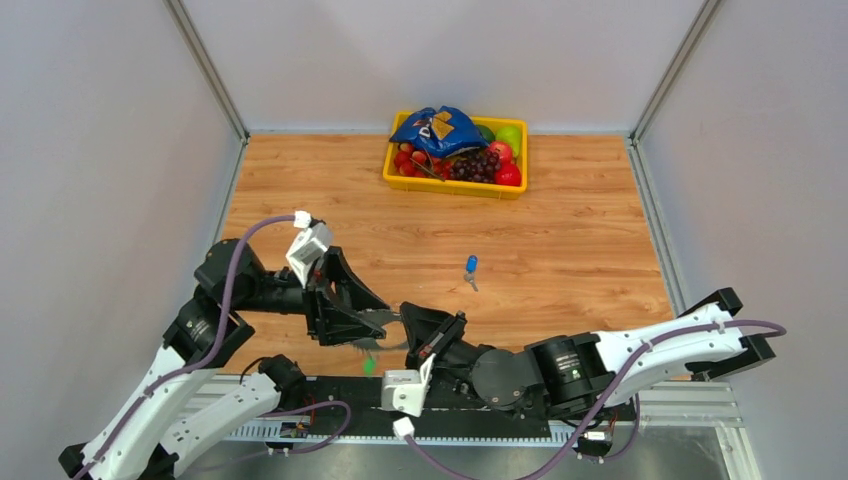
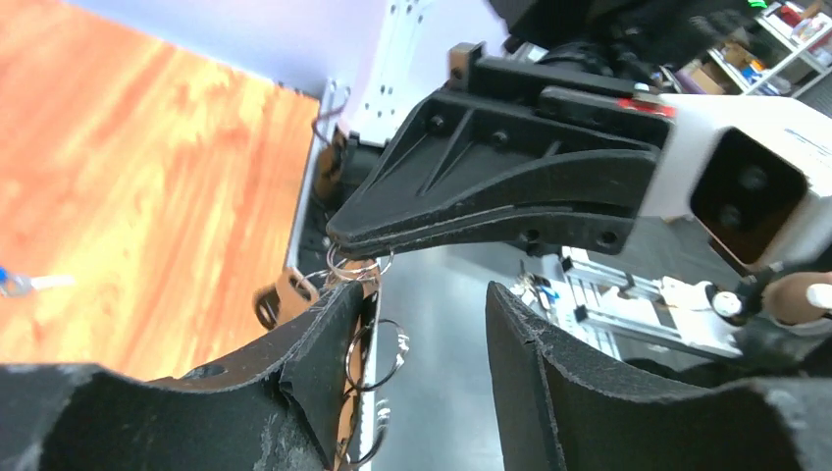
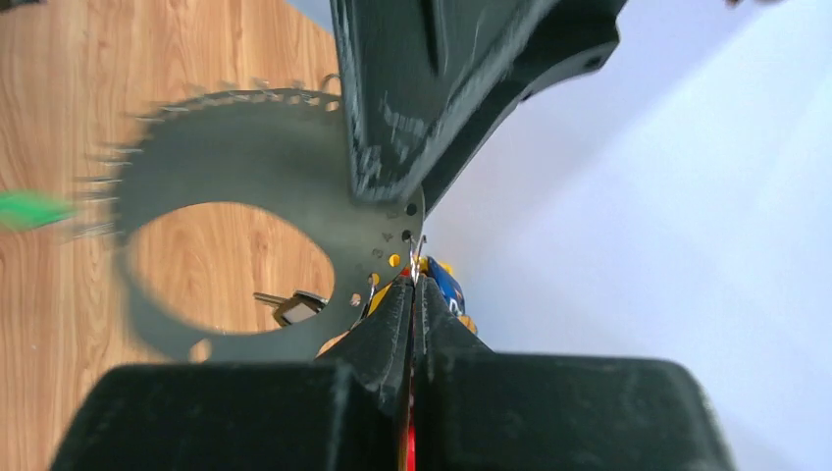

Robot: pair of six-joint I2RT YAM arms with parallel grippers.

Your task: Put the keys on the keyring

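Left pincer parted, right pincer clamped, tips close together.
The left arm rises from its base, folds at the elbow and points its pincer rightward, the two fingers standing well apart. The right arm stretches leftward, high and nearly level over the surface's near edge, its fingers pressed flush.

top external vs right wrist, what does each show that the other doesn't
Only top external: both whole arms and the fruit in the yellow bin. Only right wrist: the small holes punched along the keyring rim, and the right hand shut right at that rim. Both: the keyring, the left hand at it, a green key head, the wooden table.
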